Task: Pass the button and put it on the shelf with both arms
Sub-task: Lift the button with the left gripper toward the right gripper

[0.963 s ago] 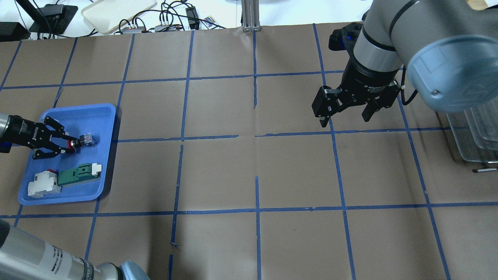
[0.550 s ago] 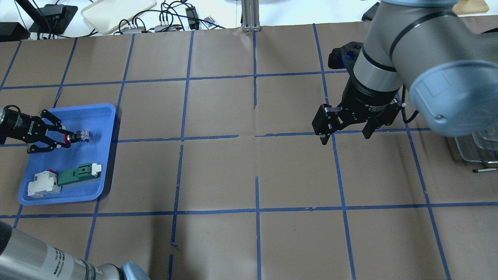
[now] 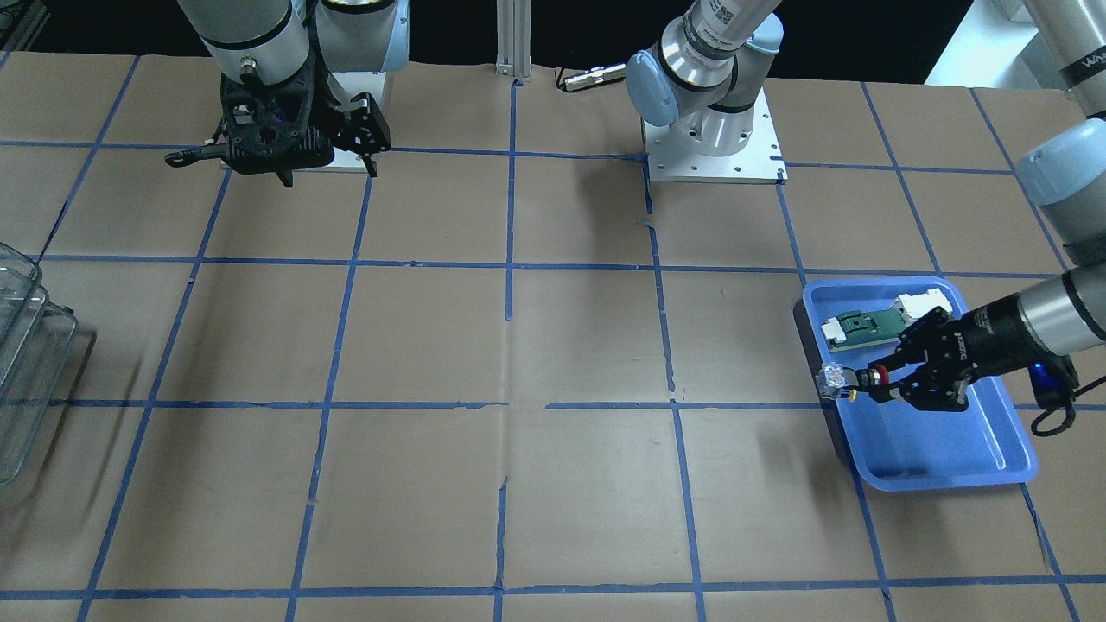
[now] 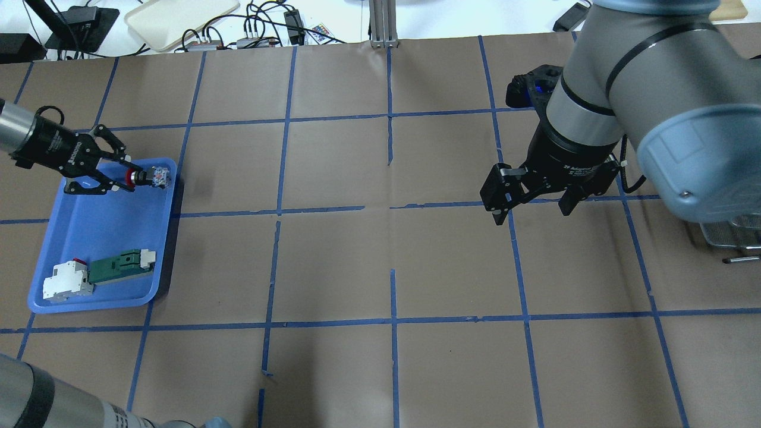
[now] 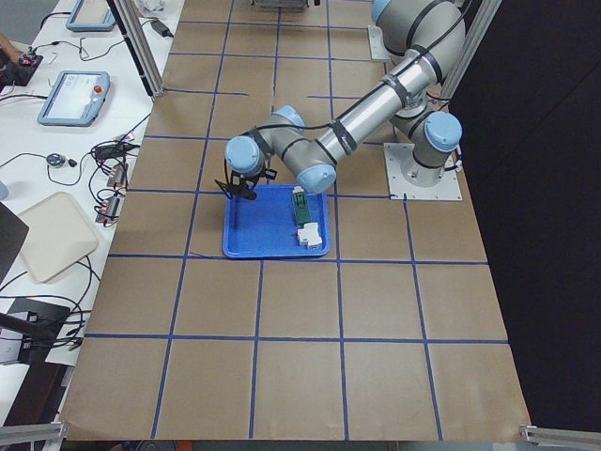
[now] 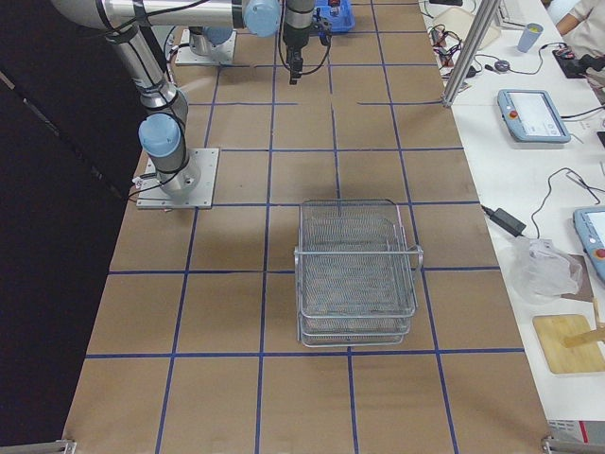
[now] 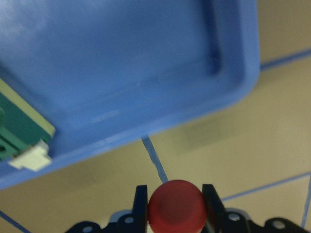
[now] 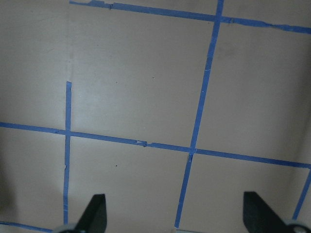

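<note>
My left gripper point(image 4: 126, 177) is shut on the button point(image 4: 150, 176), pinching its red head, with the blue-clear block pointing toward the table's middle. It holds the button in the air over the far right corner of the blue tray point(image 4: 89, 232). In the left wrist view the red head point(image 7: 176, 206) sits between the fingertips. From the front, the button point(image 3: 840, 378) hangs over the tray's edge point(image 3: 933, 441). My right gripper point(image 4: 532, 205) is open and empty, pointing down above the table. The wire shelf point(image 6: 357, 270) stands at the table's right end point(image 4: 734, 217).
A green-and-white component point(image 4: 119, 266) and a white breaker point(image 4: 65, 284) lie in the tray's near end. Cables, a cream tray point(image 4: 178, 18) and boxes lie beyond the table's far edge. The brown paper has a blue tape grid.
My left gripper has lifted the button out of the tray and carried it farther away and slightly right. My right arm has shifted a little nearer, its gripper still open.
</note>
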`<state>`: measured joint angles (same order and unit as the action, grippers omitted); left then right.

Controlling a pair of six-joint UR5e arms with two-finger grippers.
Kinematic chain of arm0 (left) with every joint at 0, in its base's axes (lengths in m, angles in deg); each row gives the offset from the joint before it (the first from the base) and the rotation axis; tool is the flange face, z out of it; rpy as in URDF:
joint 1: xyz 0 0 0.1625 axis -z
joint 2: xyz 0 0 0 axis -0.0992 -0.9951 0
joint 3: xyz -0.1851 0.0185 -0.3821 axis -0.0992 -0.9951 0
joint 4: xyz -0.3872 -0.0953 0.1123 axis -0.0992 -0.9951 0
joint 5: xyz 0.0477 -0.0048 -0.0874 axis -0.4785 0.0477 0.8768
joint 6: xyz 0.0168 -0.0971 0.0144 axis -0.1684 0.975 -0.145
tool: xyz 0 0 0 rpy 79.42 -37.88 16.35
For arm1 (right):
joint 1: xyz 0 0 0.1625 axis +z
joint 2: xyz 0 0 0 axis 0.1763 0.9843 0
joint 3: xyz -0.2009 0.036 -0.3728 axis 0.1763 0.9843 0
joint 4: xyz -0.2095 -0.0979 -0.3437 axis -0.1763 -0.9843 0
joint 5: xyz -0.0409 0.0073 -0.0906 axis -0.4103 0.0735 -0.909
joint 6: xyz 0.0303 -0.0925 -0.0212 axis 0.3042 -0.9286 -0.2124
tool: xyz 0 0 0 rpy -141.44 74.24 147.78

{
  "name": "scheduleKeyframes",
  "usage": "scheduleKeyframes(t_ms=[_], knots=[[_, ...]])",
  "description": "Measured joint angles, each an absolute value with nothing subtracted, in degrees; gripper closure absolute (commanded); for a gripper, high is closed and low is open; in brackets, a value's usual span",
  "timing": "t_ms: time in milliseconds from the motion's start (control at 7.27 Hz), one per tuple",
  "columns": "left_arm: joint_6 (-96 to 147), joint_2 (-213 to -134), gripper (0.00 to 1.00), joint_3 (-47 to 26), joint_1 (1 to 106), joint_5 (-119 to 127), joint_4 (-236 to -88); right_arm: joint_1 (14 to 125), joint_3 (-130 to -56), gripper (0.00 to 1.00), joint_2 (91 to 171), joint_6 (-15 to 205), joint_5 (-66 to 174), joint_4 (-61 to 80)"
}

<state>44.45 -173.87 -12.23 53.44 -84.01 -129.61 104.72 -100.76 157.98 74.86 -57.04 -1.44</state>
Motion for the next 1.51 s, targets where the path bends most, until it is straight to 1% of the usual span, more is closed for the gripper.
scheduleKeyframes(t_ms=[412,688,1100,1512], knots=[[53.79,-168.79,1.0,-12.14,64.55,-79.02,-136.15,104.65,-99.01,0.0,157.78,72.42,-59.1,-2.47],[64.96,-167.31,1.0,-11.8,73.4,-75.44,-137.12,104.83,-97.5,0.0,156.9,63.47,-58.04,-6.45],[74.06,-166.54,1.0,-11.51,81.32,-69.36,-137.0,105.43,-97.38,0.0,156.4,39.61,-49.99,-9.34],[77.09,-164.94,1.0,-11.44,85.41,-66.83,-136.75,104.97,-97.31,0.0,156.99,13.92,-42.74,-9.03]])
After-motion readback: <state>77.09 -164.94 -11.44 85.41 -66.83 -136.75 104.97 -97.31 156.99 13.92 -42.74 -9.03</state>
